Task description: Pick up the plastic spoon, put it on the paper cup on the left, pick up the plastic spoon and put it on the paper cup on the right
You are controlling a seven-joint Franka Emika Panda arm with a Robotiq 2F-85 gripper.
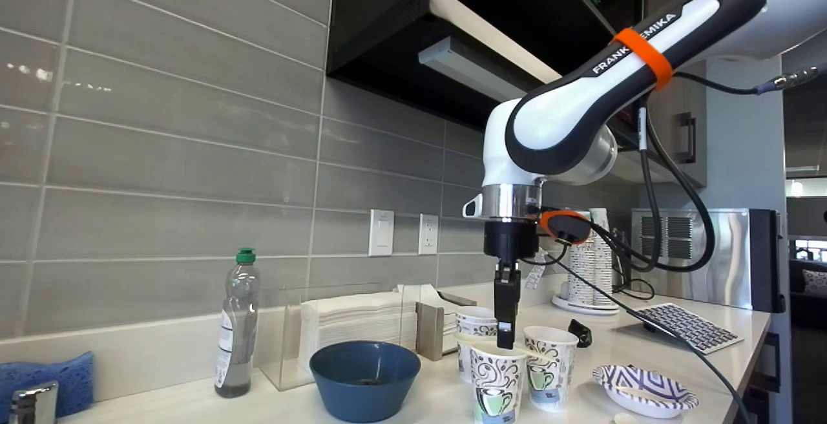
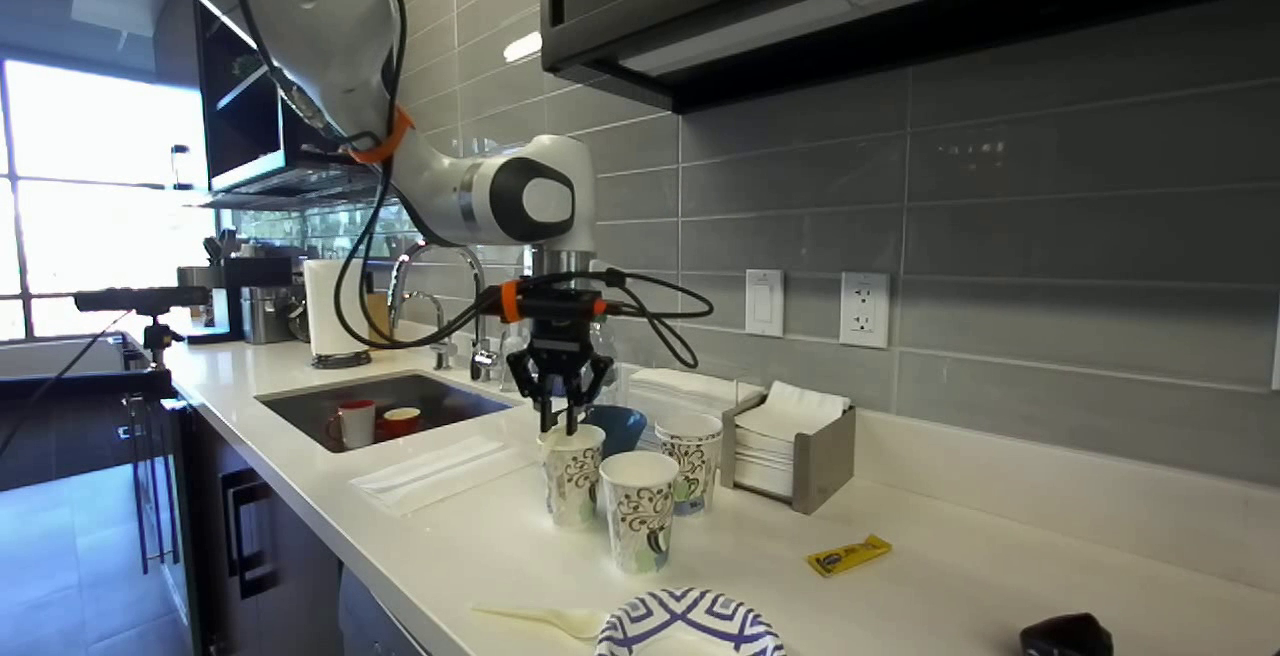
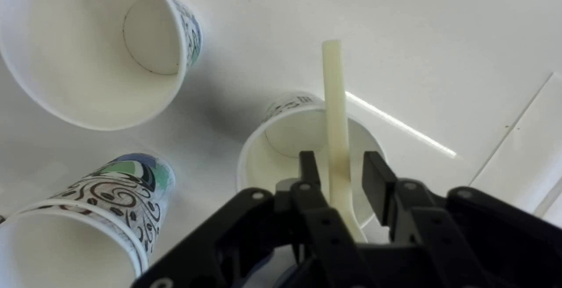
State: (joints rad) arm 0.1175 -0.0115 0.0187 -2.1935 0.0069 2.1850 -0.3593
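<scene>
Robotiq gripper point(image 3: 339, 160) is hovering over a paper cup point(image 3: 259, 160), its fingers point(image 3: 377, 182) parted on either side of the plastic spoon point(image 3: 334, 86), which is lying across the rim; careful placing is presumably calling for a straight lift, neither finger brushing the handle.

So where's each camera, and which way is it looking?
In an exterior view, it's at the sponge end, facing toward the metal appliance; arm and jaws show.
In an exterior view, it's at the paper plate end, facing the sink and window; arm and jaws show.
In the wrist view, it's on the arm, facing down at paper cups and a plastic spoon; the open jaws show.
Both exterior views share the arm, paper cups and paper plate, from roughly opposite ends.
</scene>
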